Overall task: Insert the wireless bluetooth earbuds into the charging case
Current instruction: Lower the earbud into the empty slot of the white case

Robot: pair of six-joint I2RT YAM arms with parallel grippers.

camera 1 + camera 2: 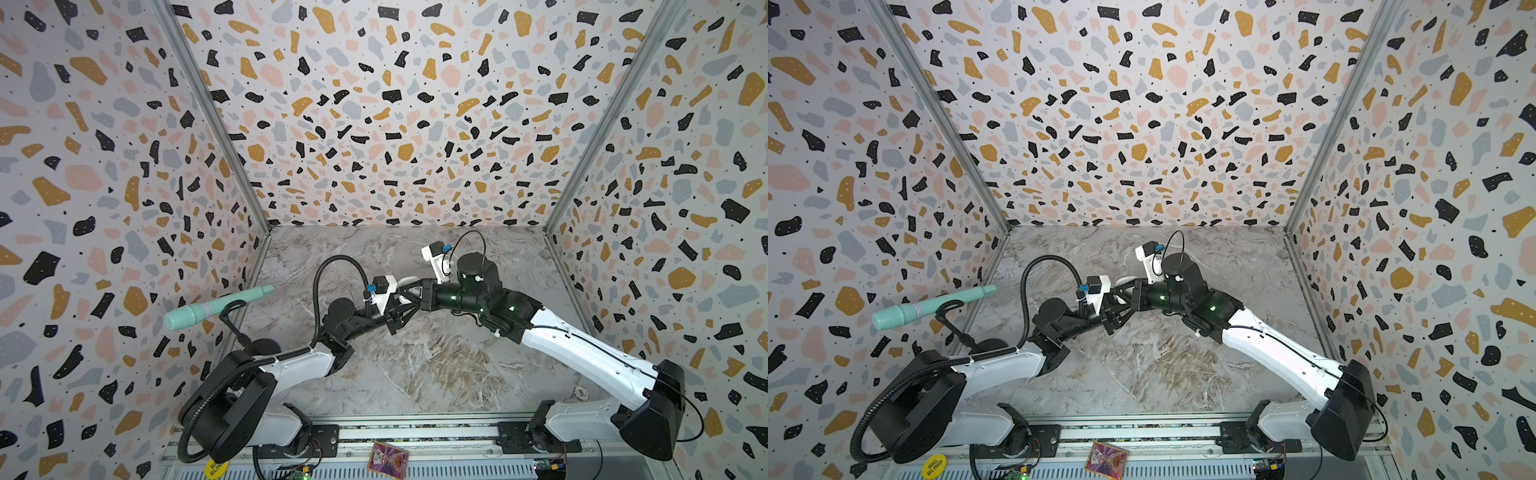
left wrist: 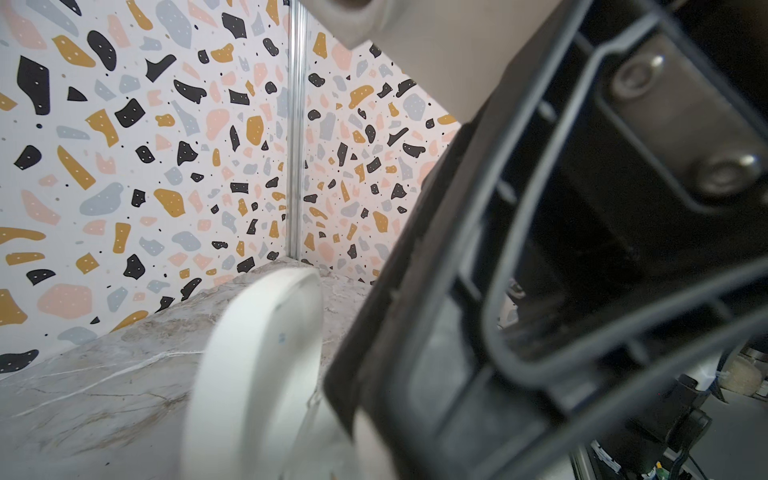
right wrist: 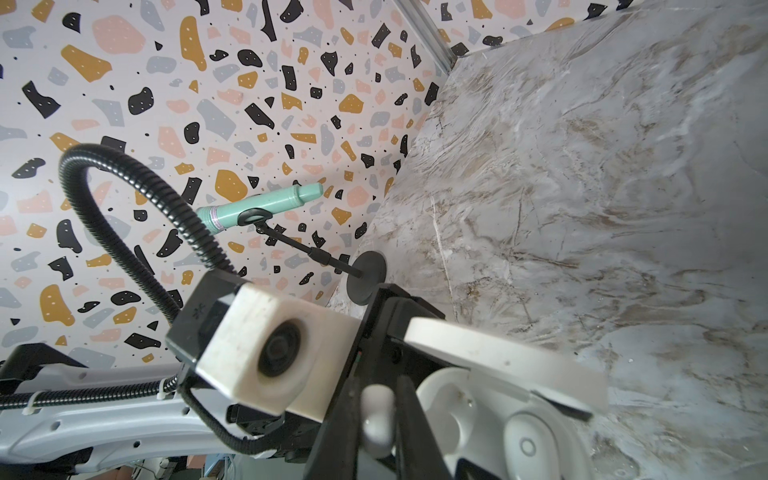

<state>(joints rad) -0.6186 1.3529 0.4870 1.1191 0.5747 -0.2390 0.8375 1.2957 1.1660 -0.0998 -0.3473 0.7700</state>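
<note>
The right gripper (image 3: 376,399) has its two black fingers (image 3: 409,419) pressed together on one white earbud (image 3: 376,424), held just beside the open charging case (image 3: 478,399). The case has two sockets. One is empty (image 3: 446,415), next to the held bud, and a second earbud (image 3: 528,446) sits in the other. The single lid (image 3: 498,361) stands raised over the base.

The left gripper (image 1: 404,301) is closed and seems to be clamped on the case, though its finger contact is hidden. In both top views the two grippers meet above the middle of the marble table (image 1: 436,365). One mint microphone (image 1: 216,309) on a black stand leans at the table's left edge.
</note>
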